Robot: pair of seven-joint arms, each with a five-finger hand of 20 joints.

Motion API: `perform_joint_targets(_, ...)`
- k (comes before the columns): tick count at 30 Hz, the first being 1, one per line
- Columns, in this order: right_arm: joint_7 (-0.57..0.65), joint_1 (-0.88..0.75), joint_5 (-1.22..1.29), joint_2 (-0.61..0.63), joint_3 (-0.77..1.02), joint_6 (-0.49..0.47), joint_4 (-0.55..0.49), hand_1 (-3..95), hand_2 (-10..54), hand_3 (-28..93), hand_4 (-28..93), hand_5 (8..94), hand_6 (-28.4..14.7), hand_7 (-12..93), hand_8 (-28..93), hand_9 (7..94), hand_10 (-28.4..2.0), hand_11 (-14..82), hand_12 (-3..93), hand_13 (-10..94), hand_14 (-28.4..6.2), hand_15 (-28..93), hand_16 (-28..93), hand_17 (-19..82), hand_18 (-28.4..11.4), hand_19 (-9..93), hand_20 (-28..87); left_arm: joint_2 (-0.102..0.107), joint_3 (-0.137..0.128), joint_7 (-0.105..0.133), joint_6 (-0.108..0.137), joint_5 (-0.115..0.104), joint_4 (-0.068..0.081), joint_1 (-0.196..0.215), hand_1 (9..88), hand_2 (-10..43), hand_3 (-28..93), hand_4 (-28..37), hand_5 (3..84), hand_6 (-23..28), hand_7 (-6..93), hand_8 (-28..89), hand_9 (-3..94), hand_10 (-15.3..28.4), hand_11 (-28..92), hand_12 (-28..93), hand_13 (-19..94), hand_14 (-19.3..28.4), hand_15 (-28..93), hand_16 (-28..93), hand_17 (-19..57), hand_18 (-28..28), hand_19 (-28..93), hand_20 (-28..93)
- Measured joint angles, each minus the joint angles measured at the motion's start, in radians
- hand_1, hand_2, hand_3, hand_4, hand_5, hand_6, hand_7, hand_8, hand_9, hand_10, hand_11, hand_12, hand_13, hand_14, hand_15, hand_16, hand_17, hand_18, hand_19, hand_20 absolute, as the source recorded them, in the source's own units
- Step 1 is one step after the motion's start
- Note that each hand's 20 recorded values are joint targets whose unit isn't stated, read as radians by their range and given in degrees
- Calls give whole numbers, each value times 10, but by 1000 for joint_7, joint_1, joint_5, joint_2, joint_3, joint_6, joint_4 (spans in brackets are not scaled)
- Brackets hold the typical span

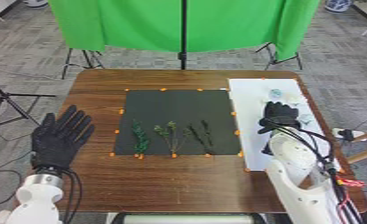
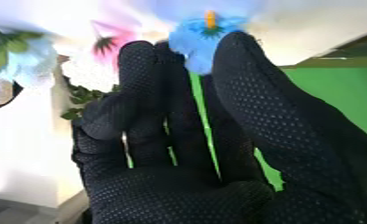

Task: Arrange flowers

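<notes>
Flowers [image 1: 275,93] lie on the white board [image 1: 250,107]; we see the right hand [image 1: 280,114] ungripped, fingers loosely extended near the blue bloom [image 2: 190,44], so we risk nudging the pink one [image 2: 112,46] by closing off-centre.

1. Brown table [image 1: 175,185]: there is one.
2. Dark mat [image 1: 175,105]: one.
3. White sheet [image 1: 250,107]: also one.
4. Green sprigs [image 1: 139,141]: three groups on the mat; the single stems I cannot count surely.
5. Blue flowers [image 2: 193,47]: two are seen in the right wrist view, one of them paler.
6. Pink flower [image 2: 117,42]: one, in the same view.
7. White flower [image 2: 89,72]: one, there too.
8. Green cloth [image 1: 126,25]: one.
</notes>
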Motion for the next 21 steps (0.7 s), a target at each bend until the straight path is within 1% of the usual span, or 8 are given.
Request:
perform_joint_targets(1,0,0,-5,2,-7,35,13,666,-95,637,-283,757,-4,345,42,841,-99,111,404,607,-103,550,431,341,-236,892,535,0,2,0,0,0,1,-4,270,127,745,-283,451,94,176,-110,373,161,228,107,275,171,446,-75,-69,163,393,143)
perform_joint_targets(3,3,0,-13,3,-22,117,37,670,-95,656,-283,788,-1,354,78,879,-90,110,431,650,-97,541,454,352,-236,890,535,0,5,-2,-1,-1,2,-12,270,128,746,-283,451,94,176,-109,373,161,229,107,275,171,446,-75,-69,163,393,143)
perform_joint_targets(6,16,1,-22,3,-41,214,59,672,-95,667,-283,801,-2,354,85,895,-89,108,436,667,-97,533,462,356,-236,887,534,0,6,-2,0,-8,2,-16,270,128,746,-283,451,95,175,-109,375,162,231,107,274,171,446,-74,-69,163,394,143)
perform_joint_targets(12,21,2,-32,8,-50,271,49,667,-95,686,-283,808,-5,349,99,900,-93,104,446,670,-98,527,473,357,-238,885,533,0,5,-2,1,-19,1,-13,269,127,747,-283,451,95,174,-108,376,162,231,107,275,171,446,-74,-69,163,394,143)
perform_joint_targets(15,4,4,-29,23,-71,349,20,665,-95,689,-283,806,-4,351,103,897,-90,105,449,667,-97,528,475,352,-236,882,533,0,2,-1,1,-21,0,-9,269,127,747,-283,451,95,175,-108,374,161,228,106,275,171,447,-74,-69,163,394,143)
perform_joint_targets(18,-60,27,-28,29,-108,426,-5,662,-95,694,-283,797,-2,360,113,894,-91,105,448,661,-98,533,475,350,-239,881,533,0,-2,0,3,-22,0,-3,269,127,747,-283,452,95,174,-108,375,161,228,107,275,171,448,-74,-69,163,394,143)
perform_joint_targets(21,-102,92,-29,11,-172,415,-6,659,-95,698,-283,789,-3,364,115,892,-91,107,449,655,-99,539,476,346,-240,883,534,0,-6,2,11,-28,-1,2,269,126,748,-283,452,95,173,-108,375,161,228,107,275,172,447,-75,-69,163,395,143)
